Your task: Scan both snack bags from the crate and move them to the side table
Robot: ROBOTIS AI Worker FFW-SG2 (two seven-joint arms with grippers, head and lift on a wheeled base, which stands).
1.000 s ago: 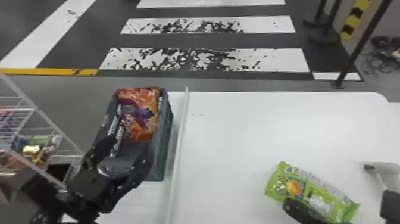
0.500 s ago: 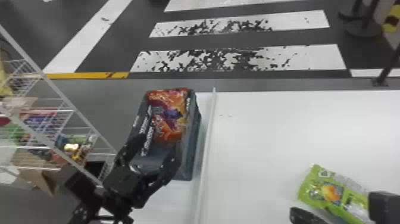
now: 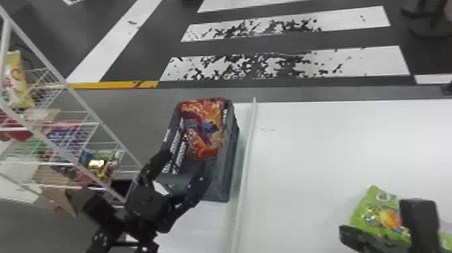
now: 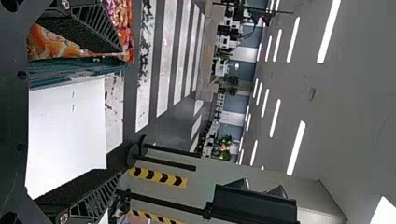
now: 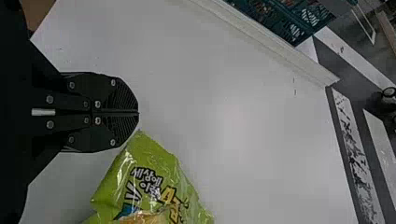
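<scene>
The orange bag would probably have proved light and yielding, with slick film that could slide if taken too lightly and contents that might crush under a hard squeeze. Its near end looked the sensible place to take hold, with the fingers set down either side of a gathered fold rather than across the full middle. The green bag seemed just as soft; a pinch at its puckered end would likely have spared whatever was inside.

The orange bag was glossy and rumpled, orange-red with a purple figure across its middle. It lay in the far part of the dark crate, which stood left of the raised strip on the white tabletop. The green bag was bright lime and shiny, creased along its edges, with pale and dark lettering and an orange patch on its face. It lay flat on the tabletop, right of the strip and toward the near side.

The left pincer was spread wide over the crate's near part, with nothing between its fingers. The right pincer had its fingers pressed together, empty, just beside the green bag.
</scene>
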